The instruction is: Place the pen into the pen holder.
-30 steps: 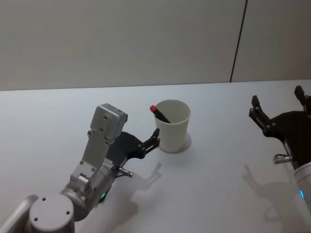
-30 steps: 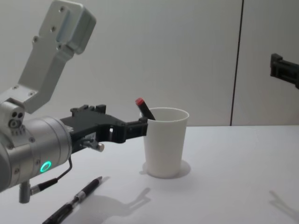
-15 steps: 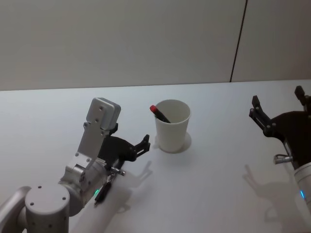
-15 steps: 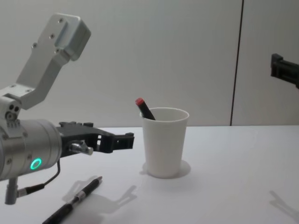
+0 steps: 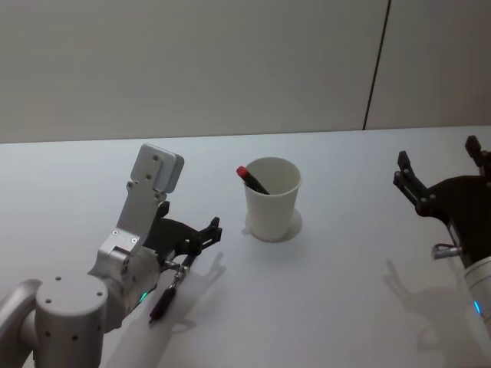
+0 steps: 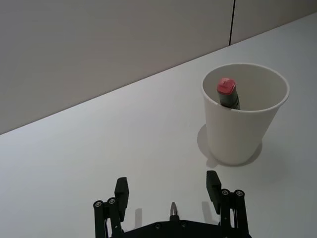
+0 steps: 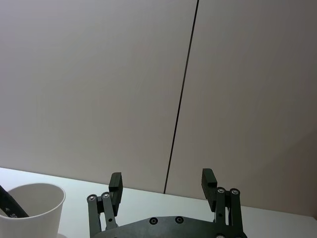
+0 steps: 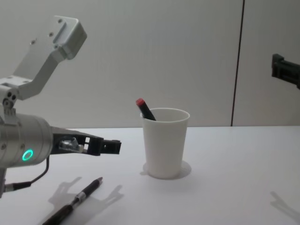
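Observation:
The pen holder [image 5: 271, 201] is a white paper cup standing upright mid-table, also in the chest view [image 8: 165, 146] and left wrist view [image 6: 243, 124]. A dark pen with a red cap [image 5: 248, 176] [image 8: 145, 108] [image 6: 227, 91] leans inside it. A second black pen [image 5: 164, 296] [image 8: 75, 199] lies flat on the table to the cup's left, nearer me; its tip [image 6: 173, 210] shows below my left gripper. My left gripper [image 5: 207, 233] [image 6: 167, 187] [image 8: 110, 146] hovers open and empty above that pen, well short of the cup. My right gripper [image 5: 437, 159] [image 7: 162, 180] is open and empty at the far right.
The white table [image 5: 337, 299] runs back to a grey wall with a dark vertical seam [image 5: 376, 65]. Open tabletop lies between the cup and the right arm.
My left gripper has drawn back from the cup's rim, toward me and to the left, and now hangs over the black pen on the table. The right arm and cup have not moved.

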### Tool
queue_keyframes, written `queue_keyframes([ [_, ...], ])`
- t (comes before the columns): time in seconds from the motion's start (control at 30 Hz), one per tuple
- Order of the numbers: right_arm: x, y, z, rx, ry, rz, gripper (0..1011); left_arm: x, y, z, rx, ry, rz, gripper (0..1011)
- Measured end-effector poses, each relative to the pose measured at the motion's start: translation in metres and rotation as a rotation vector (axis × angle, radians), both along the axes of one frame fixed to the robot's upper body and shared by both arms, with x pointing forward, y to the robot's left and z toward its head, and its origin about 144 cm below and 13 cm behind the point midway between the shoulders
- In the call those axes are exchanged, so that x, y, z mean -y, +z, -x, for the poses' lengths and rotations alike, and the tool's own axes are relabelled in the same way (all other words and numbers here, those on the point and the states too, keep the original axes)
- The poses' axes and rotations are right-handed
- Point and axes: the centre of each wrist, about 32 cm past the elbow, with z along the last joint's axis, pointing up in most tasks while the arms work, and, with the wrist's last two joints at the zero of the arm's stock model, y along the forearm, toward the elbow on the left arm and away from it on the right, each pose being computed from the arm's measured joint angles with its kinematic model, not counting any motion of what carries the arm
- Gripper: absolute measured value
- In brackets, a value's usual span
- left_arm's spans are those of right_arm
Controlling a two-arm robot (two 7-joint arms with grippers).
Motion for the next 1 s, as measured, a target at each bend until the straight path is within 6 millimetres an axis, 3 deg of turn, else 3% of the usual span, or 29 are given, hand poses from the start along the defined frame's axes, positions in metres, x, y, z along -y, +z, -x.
queue_keyframes([
  [0.6, 0.0, 0.0, 0.0, 0.0, 0.0, 0.0, 1001, 0.007, 0.02, 0.001, -0.161, 0.091, -0.081, 1000],
  [1.0, 0.0, 0.0, 0.0, 0.0, 0.0, 0.0, 1002, 0.0, 0.027, 0.007, -0.259, 0.084, -0.072, 1000],
])
